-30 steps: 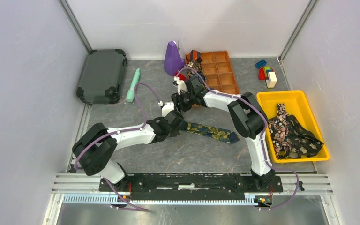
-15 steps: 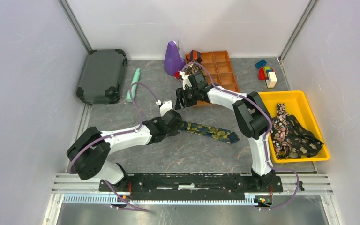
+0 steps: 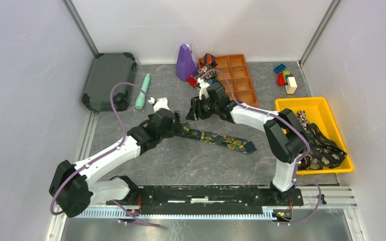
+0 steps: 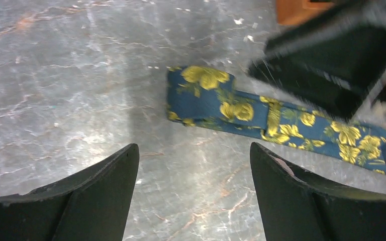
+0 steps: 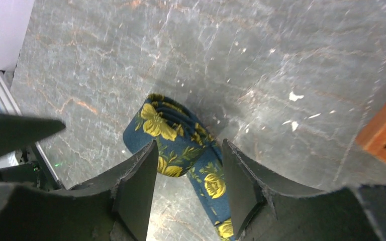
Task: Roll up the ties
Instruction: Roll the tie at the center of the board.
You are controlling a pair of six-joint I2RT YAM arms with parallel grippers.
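Tie: a long, flat strip of soft cloth, dark blue with yellow flowers. The tie (image 3: 216,138) lay on the table (image 3: 181,163) between the two arms.
Roll: the tie's left end was folded over into a small, loose roll (image 5: 168,135). The rest lay flat and ended in a point on the right.
Left gripper: the left gripper (image 4: 193,150) had its black jaws wide apart and held nothing. The roll lay just past its tips.
Right gripper: the right gripper (image 5: 190,145) hung over the roll with its jaws apart. I could not tell if it touched the cloth.
Table top: hard, grey and shiny, like stone with pale cracks.
More ties: a soft heap of dark ties (image 3: 314,143) with pale flowers lay in the yellow plastic bin (image 3: 286,106).
Change: a second before, the left jaws were shut at the tie's end. Now they had let go. The left arm had swung left, and the tie's end reached further left.
Top view only: the bin.
Wrist views only: the layers of the roll. The right wrist view also showed a corner of the orange tray (image 5: 382,135).
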